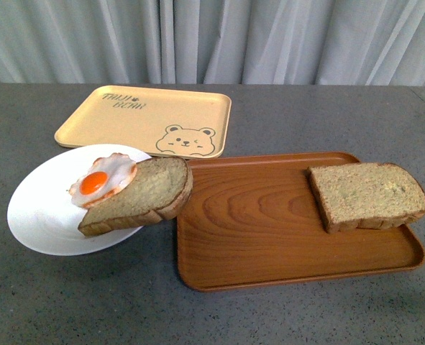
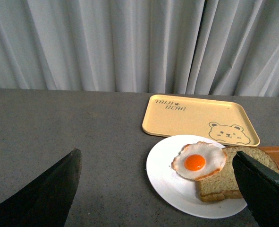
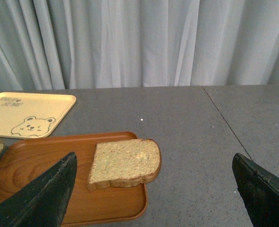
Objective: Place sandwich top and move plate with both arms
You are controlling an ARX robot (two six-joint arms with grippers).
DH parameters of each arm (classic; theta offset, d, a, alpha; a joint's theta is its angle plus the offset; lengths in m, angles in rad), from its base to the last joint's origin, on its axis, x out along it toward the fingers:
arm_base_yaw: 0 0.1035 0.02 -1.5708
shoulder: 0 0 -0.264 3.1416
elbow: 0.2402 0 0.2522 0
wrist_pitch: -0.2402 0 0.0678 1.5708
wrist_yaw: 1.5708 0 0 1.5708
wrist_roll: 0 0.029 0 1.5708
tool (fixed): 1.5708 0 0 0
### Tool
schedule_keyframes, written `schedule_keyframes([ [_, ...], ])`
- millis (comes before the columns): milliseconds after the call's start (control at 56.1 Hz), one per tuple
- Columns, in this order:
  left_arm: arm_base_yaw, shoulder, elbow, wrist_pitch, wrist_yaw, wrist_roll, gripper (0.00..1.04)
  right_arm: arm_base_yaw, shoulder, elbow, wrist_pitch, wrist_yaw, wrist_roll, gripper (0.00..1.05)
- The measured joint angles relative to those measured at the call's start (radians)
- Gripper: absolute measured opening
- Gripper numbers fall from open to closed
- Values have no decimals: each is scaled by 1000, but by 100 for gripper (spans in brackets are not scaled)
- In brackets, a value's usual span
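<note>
The sandwich top [image 1: 368, 194] is a brown bread slice lying flat on the right part of the brown wood-grain tray [image 1: 255, 237]; it also shows in the right wrist view [image 3: 125, 162]. The white plate [image 1: 43, 215] sits left of that tray and holds a second bread slice [image 1: 144, 194] with a fried egg [image 1: 103, 180] partly on it. The plate [image 2: 165, 179] and egg [image 2: 199, 161] show in the left wrist view. My left gripper [image 2: 158, 194] is open above the table near the plate. My right gripper [image 3: 153, 194] is open, near the sandwich top. Neither arm shows in the front view.
A yellow bear-print tray [image 1: 147, 118] lies behind the plate, also in the left wrist view [image 2: 196, 116] and the right wrist view [image 3: 26, 111]. Grey table [image 1: 305, 115] all round, grey curtain [image 1: 212, 36] at the back. The bread on the plate overhangs the brown tray's left rim.
</note>
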Motion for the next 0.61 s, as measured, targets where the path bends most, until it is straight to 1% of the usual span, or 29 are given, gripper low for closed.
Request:
schedule_keyframes([
  [606, 0, 0, 0, 0, 0, 0, 96, 0, 0, 0, 0, 0, 0, 96],
])
